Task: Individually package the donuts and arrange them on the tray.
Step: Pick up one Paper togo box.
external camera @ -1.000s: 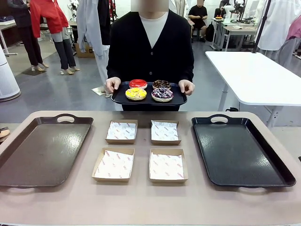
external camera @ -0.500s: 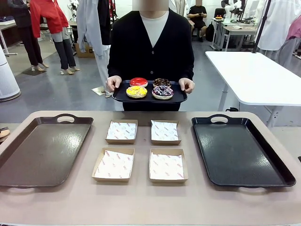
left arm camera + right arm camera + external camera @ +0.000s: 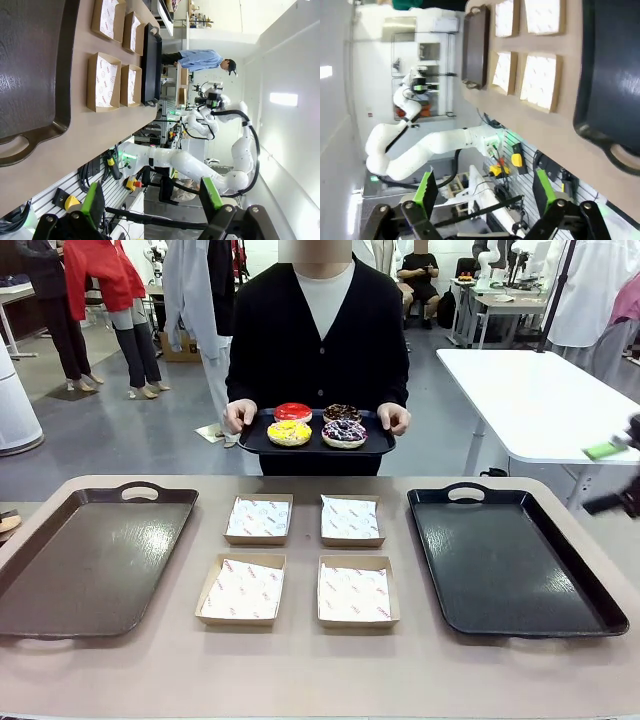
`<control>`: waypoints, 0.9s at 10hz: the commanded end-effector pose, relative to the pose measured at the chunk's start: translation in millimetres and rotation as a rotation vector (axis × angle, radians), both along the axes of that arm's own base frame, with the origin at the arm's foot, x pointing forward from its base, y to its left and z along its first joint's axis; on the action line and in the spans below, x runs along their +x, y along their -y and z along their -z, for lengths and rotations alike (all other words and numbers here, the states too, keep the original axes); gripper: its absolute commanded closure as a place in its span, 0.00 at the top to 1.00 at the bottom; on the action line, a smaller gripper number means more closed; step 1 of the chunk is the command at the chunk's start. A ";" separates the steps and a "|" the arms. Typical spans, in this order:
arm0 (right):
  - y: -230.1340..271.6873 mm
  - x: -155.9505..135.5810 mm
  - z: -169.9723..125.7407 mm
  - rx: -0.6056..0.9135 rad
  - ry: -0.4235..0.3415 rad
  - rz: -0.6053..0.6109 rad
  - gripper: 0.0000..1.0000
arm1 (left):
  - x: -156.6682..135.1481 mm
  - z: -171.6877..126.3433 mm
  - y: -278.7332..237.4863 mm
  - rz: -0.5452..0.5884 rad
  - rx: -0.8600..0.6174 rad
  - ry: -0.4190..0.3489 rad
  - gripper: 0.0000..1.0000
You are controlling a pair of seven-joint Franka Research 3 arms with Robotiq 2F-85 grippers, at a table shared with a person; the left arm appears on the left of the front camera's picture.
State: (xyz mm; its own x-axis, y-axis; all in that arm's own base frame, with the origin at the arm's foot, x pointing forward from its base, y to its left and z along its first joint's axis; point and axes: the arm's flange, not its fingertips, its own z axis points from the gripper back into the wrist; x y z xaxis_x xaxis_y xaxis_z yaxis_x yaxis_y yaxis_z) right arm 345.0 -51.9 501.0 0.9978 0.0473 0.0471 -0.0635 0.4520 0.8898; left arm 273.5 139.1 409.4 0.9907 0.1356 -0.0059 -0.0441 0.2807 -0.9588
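Across the table a person holds a small black tray with both hands. On it lie the donuts: red, chocolate, yellow and purple with sprinkles. On the table lie a brown tray at the left and a black tray at the right. My right gripper is at the right edge, above the table's corner, and stands open with nothing in it. My left gripper is also open with nothing between its fingers.
Four paper-lined cardboard boxes sit between the big trays: two at the back and two at the front. A white table stands behind at the right. Other people stand farther back.
My right gripper has come into the front view at the right edge. The person has lifted the donut tray slightly and drawn it a little farther back.
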 end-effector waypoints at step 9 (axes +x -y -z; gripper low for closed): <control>-248.7 167.6 41.2 -0.851 0.203 -0.023 1.00 | -0.2 -1.0 0.1 -0.004 -0.006 -0.006 1.00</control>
